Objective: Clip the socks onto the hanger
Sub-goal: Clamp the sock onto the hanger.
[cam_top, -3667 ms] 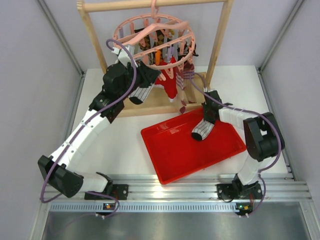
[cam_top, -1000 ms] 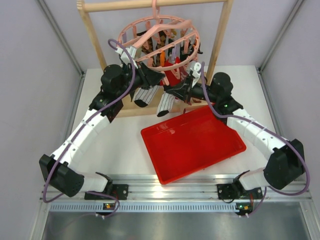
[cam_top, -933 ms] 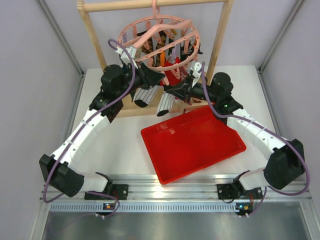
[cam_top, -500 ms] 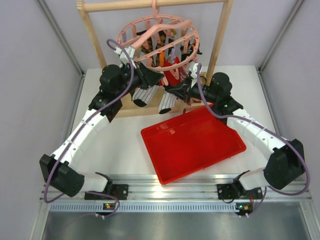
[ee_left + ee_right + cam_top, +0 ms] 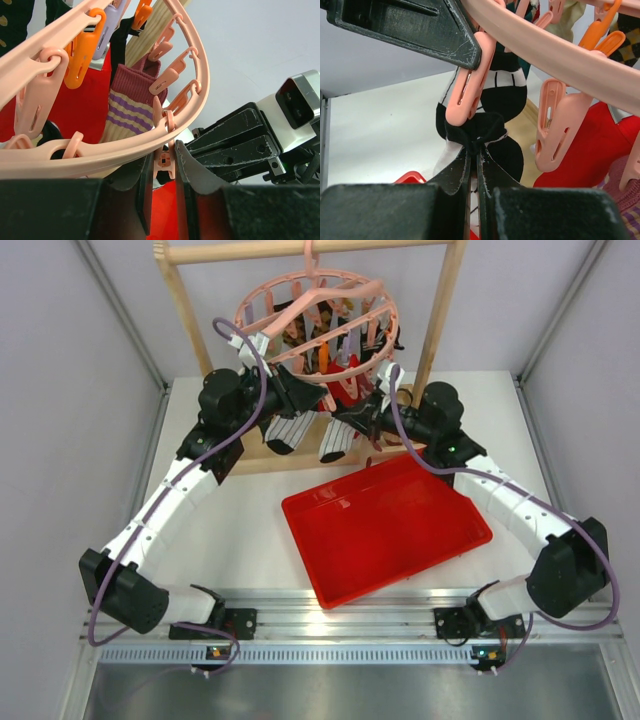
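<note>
From above, the socks (image 5: 288, 430) hang side by side under the pink hanger (image 5: 262, 295) on the wooden rack (image 5: 183, 310). In front of them the red tray (image 5: 440, 540) shows only its own red floor. Only the left wrist view shows the left gripper (image 5: 164, 175) narrowed around a pink peg (image 5: 165, 162) on the hanger's rim. Only the right wrist view shows the right gripper (image 5: 475, 150) clamped tight on one sock's black cuff (image 5: 492, 125), just under a peg.

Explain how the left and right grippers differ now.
The left gripper pinches a pink plastic peg; the right gripper pinches the black cuff of a pinstriped white sock. Left jaws stand slightly apart; right jaws nearly touch. Both are beneath the round pink plastic hanger.
</note>
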Tool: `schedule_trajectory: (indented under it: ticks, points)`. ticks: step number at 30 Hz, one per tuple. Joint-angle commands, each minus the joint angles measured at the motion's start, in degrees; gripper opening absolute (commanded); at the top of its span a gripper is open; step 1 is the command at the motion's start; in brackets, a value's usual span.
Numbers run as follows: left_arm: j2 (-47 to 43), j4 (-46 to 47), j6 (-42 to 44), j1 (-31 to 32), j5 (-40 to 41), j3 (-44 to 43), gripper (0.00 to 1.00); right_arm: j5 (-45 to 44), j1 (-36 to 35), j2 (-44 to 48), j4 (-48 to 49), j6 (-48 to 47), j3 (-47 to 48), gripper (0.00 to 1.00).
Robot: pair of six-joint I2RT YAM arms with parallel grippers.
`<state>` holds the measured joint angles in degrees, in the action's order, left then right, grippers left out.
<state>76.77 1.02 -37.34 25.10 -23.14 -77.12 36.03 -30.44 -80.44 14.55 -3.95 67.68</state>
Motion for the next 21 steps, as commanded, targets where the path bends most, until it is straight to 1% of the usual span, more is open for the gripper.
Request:
schedule_trajectory:
  ticks: [1,4,10,14,21]
  points:
    - [0.39,0.39,0.43,-0.05,-1.74,-0.22,0.0,-0.87,-1.12,0.29,2.94,-0.71,3.07,0.0]
    - [0.4,0.04,-0.01,-0.05,-1.39,-0.22,0.0,0.18,-1.38,0.55,3.82,-0.27,3.07,0.0]
    - [0.66,0.04,-0.19,-0.05,-1.21,-0.48,0.0,1.77,-3.13,1.96,4.61,-3.87,1.49,0.0]
    - [0.75,-0.58,-0.01,-0.05,-1.65,-0.4,0.0,-0.96,-3.49,2.13,5.14,-3.79,1.66,0.0]
    - [0.4,-0.75,0.52,-0.05,-1.83,0.04,0.0,-10.1,-3.49,2.22,6.63,-4.05,1.67,0.0]
